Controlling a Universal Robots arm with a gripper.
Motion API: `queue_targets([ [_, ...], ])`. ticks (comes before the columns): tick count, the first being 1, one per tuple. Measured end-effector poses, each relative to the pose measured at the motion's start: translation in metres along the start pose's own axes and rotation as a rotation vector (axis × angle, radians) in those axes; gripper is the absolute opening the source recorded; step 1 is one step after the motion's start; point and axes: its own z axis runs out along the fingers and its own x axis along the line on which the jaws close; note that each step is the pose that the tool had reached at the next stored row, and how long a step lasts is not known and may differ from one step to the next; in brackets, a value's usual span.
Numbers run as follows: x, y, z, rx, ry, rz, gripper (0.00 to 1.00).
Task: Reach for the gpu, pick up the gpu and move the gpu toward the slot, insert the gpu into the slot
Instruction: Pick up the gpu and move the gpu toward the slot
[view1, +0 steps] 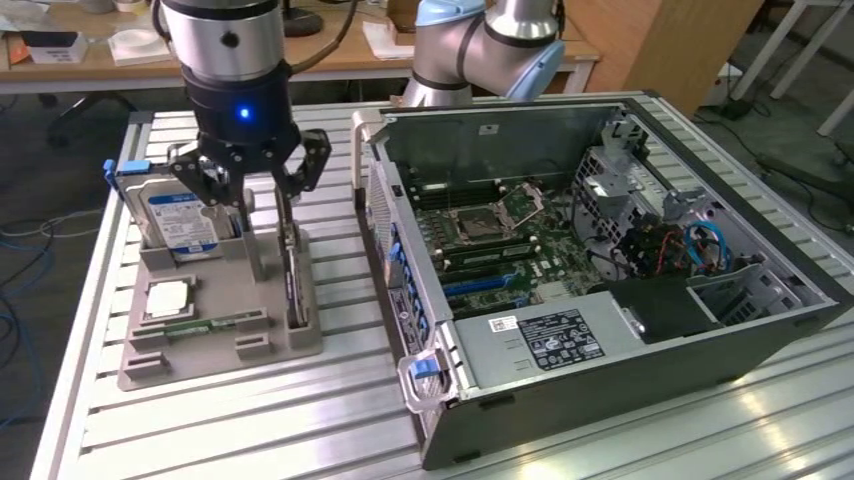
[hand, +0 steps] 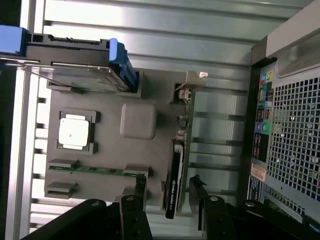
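exterior view places the long blue plastic slot (view1: 478, 287) inside the dark case (view1: 601, 385); wrist view has the black gripper (hand: 169, 186) open, fingers (hand: 140, 187) flanking the thin dark gpu (hand: 173, 167).

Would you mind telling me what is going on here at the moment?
A robot arm's claw hangs open over the gpu, which stands on edge in a grey holder. Nothing is gripped yet. The open computer case sits beside the holder, on the exterior view's right.

A ribbed metal table (view1: 200, 420) stands before a wooden desk (view1: 334, 57) and grey floor (view1: 20, 200).
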Motion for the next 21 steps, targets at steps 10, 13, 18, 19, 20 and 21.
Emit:
queue_targets([
  [10,-0.002,-0.0090,0.0178,-0.0001,-0.0021,0.027,0.47],
  [13,-0.004,-0.0097,0.0227,-0.0002,-0.0025,0.033,0.47],
  [18,-0.006,-0.0104,0.0302,-0.0002,-0.0033,0.053,0.47],
  [19,-0.007,-0.0106,0.0319,-0.0003,-0.0035,0.057,0.47],
  [20,-0.007,-0.0107,0.0337,-0.0003,-0.0036,0.060,0.47],
  [21,-0.008,-0.0109,0.0354,-0.0003,-0.0037,0.063,0.47],
])
